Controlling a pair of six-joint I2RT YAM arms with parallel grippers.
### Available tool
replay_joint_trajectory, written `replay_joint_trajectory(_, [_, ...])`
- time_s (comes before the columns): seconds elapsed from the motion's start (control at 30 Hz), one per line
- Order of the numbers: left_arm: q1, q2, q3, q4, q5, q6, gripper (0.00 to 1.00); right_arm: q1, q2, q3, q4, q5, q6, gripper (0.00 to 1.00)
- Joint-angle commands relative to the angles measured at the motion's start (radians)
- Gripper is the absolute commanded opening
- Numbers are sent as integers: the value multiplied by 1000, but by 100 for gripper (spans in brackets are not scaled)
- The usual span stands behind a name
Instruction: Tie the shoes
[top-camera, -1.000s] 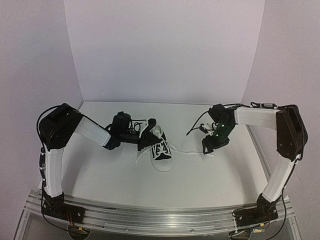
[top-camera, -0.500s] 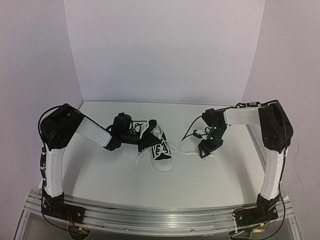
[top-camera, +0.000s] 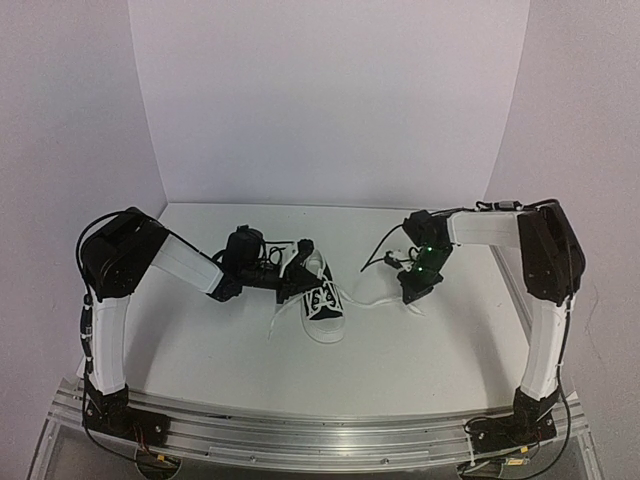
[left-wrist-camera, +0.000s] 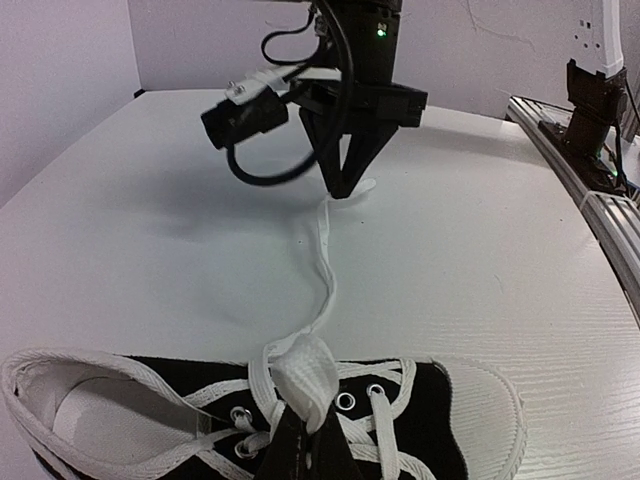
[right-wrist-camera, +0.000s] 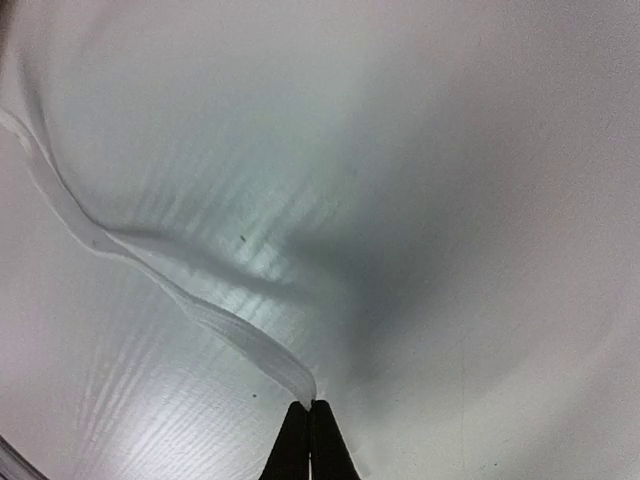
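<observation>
The shoe (top-camera: 322, 302), a small black sneaker with a white toe cap (left-wrist-camera: 500, 425), lies mid-table with its toe toward the near edge. My left gripper (left-wrist-camera: 305, 425) sits over its eyelets, shut on a folded bit of white lace (left-wrist-camera: 305, 380). From there the same lace (left-wrist-camera: 325, 270) trails across the table to my right gripper (top-camera: 413, 300), which points down at the table right of the shoe. In the right wrist view the right gripper (right-wrist-camera: 309, 408) is shut, pinching the lace (right-wrist-camera: 150, 262) at its tips. Another lace end (top-camera: 277, 322) lies left of the shoe.
White backdrop walls close off the back and both sides. A metal rail (top-camera: 320, 432) runs along the near edge, and another rail (left-wrist-camera: 600, 205) borders the table's right side. A loose black cable (top-camera: 385, 250) hangs off the right wrist.
The right gripper dropped to the table, shifted slightly left and shut on the lace; it was open before. The left gripper and shoe have not moved.
</observation>
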Motion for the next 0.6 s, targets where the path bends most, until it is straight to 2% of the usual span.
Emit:
replay_joint_trajectory(0.0, [-3,-9,12,26,-18,36,0,6,-116,187,50,-163,143,0])
replay_joint_trajectory(0.13, [-3,-13,11,6,-24,64,0,91,-105,291,156,-245,208,0])
replay_joint_trajectory(0.27, [-6,-18,8,1,-32,73,0,199,-22,422,200,-286,286,0])
replay_joint_trajectory(0.57, [-15,-38,-37,36,-64,111,0,305,125,573,420,-345,528,0])
